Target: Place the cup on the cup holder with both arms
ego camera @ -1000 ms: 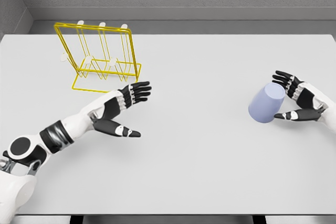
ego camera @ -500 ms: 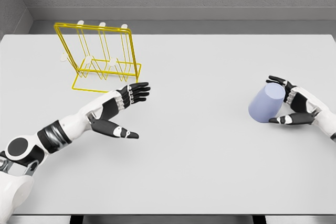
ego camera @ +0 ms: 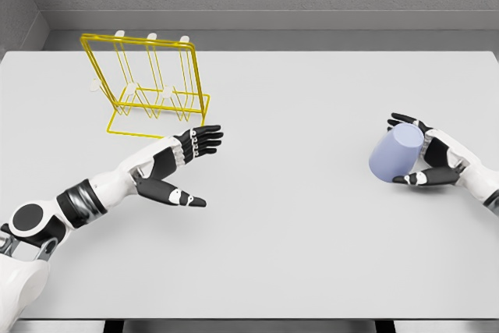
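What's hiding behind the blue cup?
The right hand is behind the cup, fingers curling around it. The cup covers part of the palm.

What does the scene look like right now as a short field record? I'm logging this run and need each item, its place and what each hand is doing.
cup: lilac cup, right side of the table, upside down
rack: yellow wire rack, far left of the table, no cup on it
right hand: right hand wrapped around the cup, fingers above, thumb below
left hand: left hand open, holding nothing, just in front of the rack
table: white table
task state: cup not yet on the rack
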